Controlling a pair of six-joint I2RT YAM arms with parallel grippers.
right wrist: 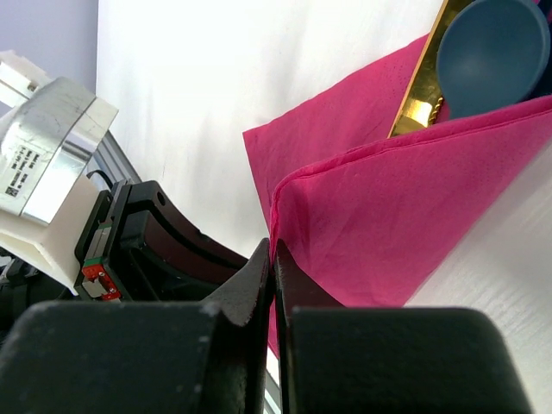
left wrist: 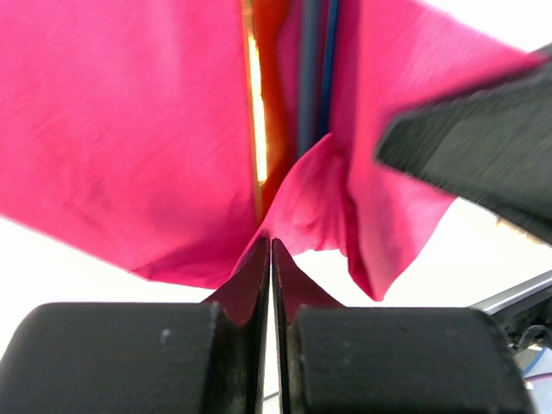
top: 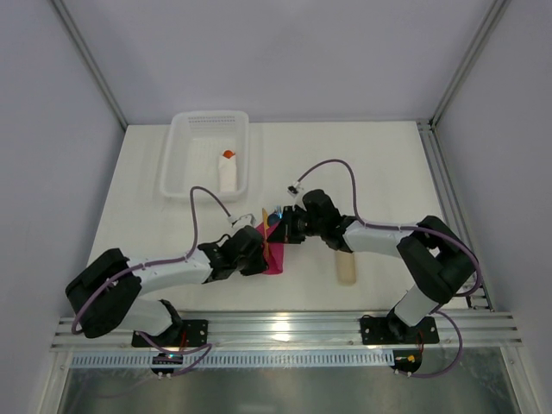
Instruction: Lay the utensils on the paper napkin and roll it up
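The magenta-pink paper napkin [top: 273, 257] lies at the table's middle, partly folded over the utensils. My left gripper [left wrist: 271, 240] is shut on a pinched-up fold of the napkin [left wrist: 129, 129]. My right gripper [right wrist: 273, 245] is shut on the folded edge of the napkin [right wrist: 388, 216]. The yellow-orange knife [left wrist: 253, 103] and blue handles [left wrist: 315, 78] lie inside the fold. In the right wrist view the blue spoon bowl [right wrist: 492, 56] and the knife [right wrist: 423, 95] stick out at the top. In the top view both grippers meet over the napkin, the left [top: 257, 250] and the right [top: 283, 229].
A white basket [top: 207, 153] at the back left holds a white roll with an orange tip [top: 228, 171]. A long beige strip [top: 345, 263] lies right of the napkin beneath the right arm. The aluminium rail [top: 285, 332] runs along the near edge.
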